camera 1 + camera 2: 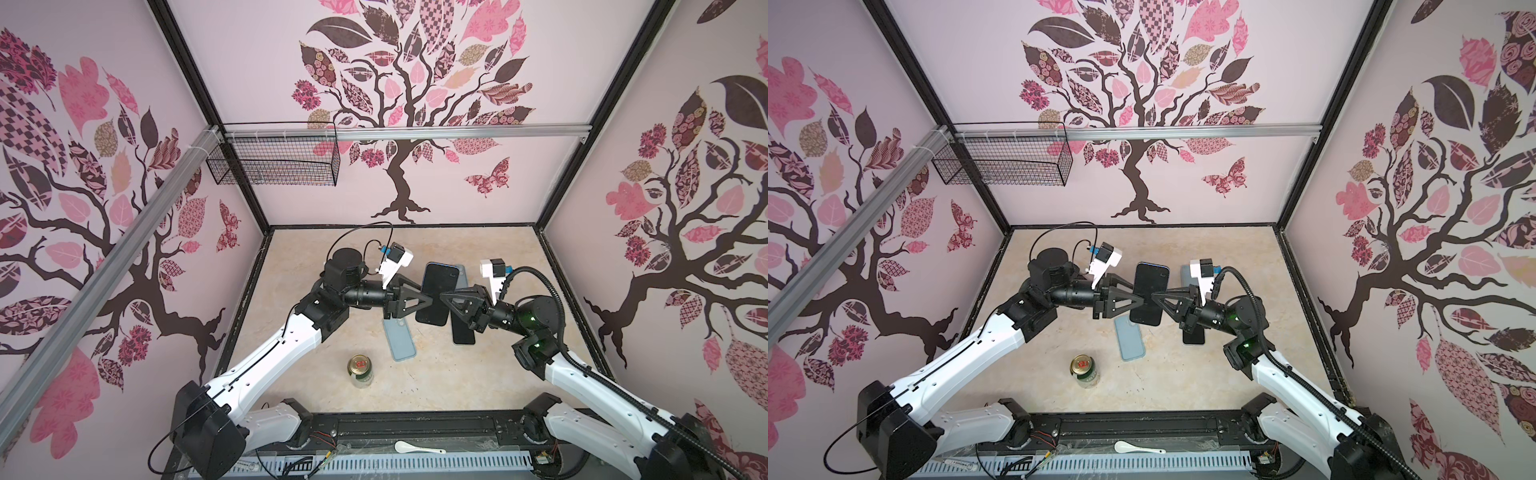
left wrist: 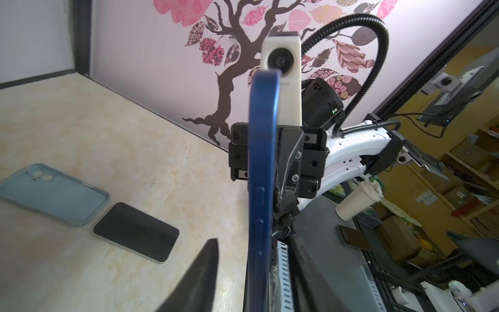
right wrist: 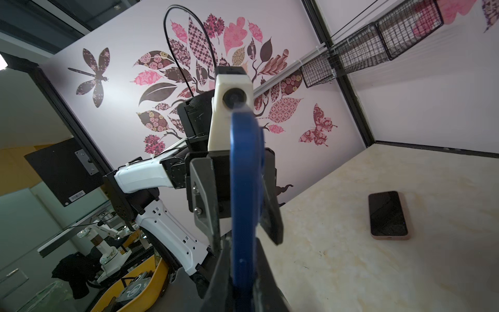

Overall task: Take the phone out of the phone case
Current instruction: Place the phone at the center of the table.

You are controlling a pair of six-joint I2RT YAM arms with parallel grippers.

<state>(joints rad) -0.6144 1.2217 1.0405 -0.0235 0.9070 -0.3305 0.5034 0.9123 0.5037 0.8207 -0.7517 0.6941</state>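
A phone (image 1: 438, 293) with a dark screen and a blue case round its edge (image 2: 263, 173) hangs above the table, screen up in both top views. My right gripper (image 1: 442, 296) is shut on one long side of it; in the right wrist view both fingers press the blue edge (image 3: 244, 205) at the gripper (image 3: 243, 283). My left gripper (image 1: 426, 300) stands open at the opposite side. In the left wrist view that gripper (image 2: 251, 275) straddles the edge, and one of its fingers (image 2: 199, 272) stands clear of it.
An empty pale blue case (image 2: 51, 193) and a bare dark phone (image 2: 136, 232) lie under the right arm. Another phone (image 3: 388, 214) lies below the left gripper. A can (image 1: 360, 370) stands near the front. A wire basket (image 1: 274, 162) hangs on the back wall.
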